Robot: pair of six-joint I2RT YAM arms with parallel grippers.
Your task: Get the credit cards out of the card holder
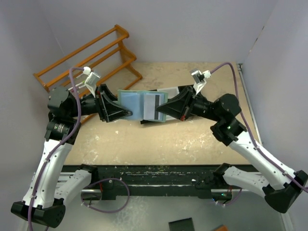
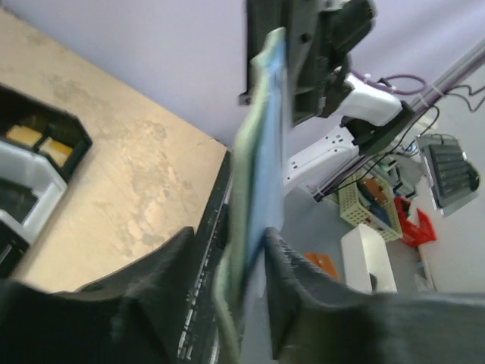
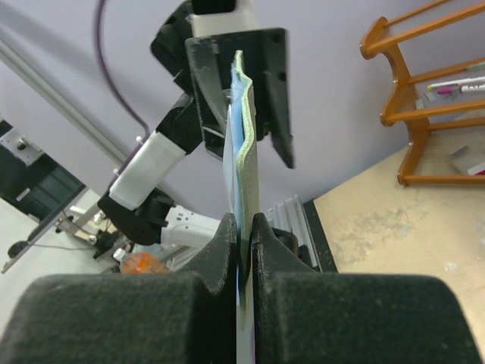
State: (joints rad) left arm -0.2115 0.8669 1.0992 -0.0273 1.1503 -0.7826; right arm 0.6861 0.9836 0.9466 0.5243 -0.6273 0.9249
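The card holder [image 1: 134,103] is open and held in the air between both grippers, its light blue inside facing up. A grey and white credit card [image 1: 153,107] with a dark stripe lies on its right half. My left gripper [image 1: 128,113] is opening around the holder's left half. In the left wrist view the holder [image 2: 265,136] stands edge-on between my left gripper's [image 2: 231,244] fingers. My right gripper [image 1: 161,109] is shut on the right half. In the right wrist view its [image 3: 242,224] fingers pinch the teal-green and blue edge of the holder [image 3: 246,152].
A wooden rack [image 1: 91,57] stands at the back left, and it shows in the right wrist view [image 3: 424,91] with pens [image 3: 455,85] on it. A black-and-white bin tray [image 2: 30,174] sits on the table below the held holder.
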